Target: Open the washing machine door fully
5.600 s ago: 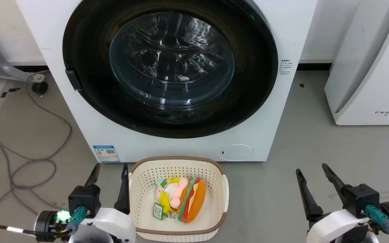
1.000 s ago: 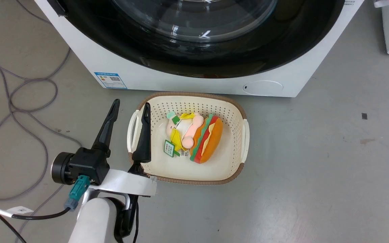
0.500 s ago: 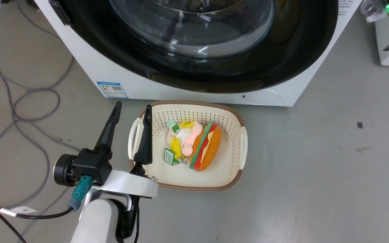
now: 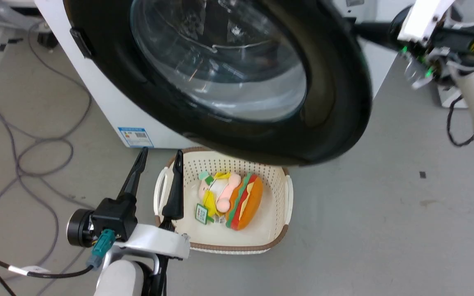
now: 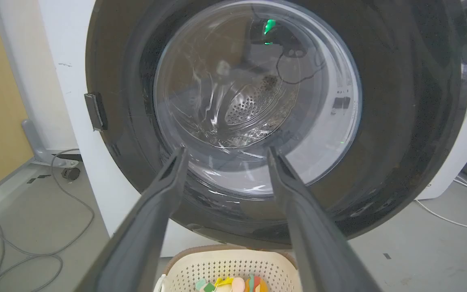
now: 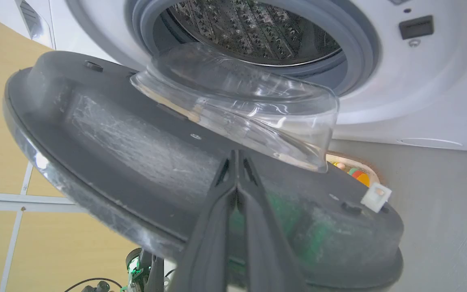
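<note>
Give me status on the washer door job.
Done: the washing machine door is unlatched and ajar; the right wrist view sees the drum and gasket behind it. In hand: the right gripper, jaws shut, tips at the door's inner face, apparently pushing. Left: it is only partly open, overhanging the basket. The left gripper hangs open, idle.

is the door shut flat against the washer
No, the right wrist view shows the door swung away from the washer, leaving the drum opening uncovered behind it.
</note>
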Tool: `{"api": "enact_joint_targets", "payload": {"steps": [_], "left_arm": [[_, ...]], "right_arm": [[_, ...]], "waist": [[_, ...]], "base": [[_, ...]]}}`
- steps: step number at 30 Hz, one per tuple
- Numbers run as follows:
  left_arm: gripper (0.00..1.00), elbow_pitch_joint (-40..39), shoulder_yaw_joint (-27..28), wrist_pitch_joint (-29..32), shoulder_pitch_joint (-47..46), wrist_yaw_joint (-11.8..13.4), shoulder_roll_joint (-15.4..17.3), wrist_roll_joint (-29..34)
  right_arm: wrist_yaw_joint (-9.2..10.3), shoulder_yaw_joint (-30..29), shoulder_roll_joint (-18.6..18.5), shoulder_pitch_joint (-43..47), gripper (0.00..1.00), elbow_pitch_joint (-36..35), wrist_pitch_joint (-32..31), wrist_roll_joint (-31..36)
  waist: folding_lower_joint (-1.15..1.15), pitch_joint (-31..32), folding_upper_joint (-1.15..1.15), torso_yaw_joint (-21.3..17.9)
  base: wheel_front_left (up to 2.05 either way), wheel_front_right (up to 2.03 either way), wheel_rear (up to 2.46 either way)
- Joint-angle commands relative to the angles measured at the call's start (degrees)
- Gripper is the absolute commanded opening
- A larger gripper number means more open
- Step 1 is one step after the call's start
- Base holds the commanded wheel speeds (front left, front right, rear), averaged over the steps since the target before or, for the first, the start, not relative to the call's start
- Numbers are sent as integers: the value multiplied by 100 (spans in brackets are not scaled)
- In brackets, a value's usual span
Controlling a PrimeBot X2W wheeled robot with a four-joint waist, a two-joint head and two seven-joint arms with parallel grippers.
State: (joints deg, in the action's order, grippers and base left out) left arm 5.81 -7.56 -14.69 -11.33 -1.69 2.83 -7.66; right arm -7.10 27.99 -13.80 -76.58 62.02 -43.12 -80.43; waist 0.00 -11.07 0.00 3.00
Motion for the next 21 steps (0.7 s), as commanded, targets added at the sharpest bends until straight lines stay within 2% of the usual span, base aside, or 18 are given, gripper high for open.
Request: {"api": "enact_joint_targets", "payload": {"steps": [1,21], "left_arm": [[100,21,24,-30,90,4,5,33],[100,253,217,-30,837,-93,5,296]], "right_arm": [[-39,22,66,197,0,-87,-80,-67],[-39,102,107,1998,0,-1972,-1323,-612]], "waist": [[0,114,0,-31],[0,977,0,-150]], "base": [[0,0,0],[0,0,0]]}}
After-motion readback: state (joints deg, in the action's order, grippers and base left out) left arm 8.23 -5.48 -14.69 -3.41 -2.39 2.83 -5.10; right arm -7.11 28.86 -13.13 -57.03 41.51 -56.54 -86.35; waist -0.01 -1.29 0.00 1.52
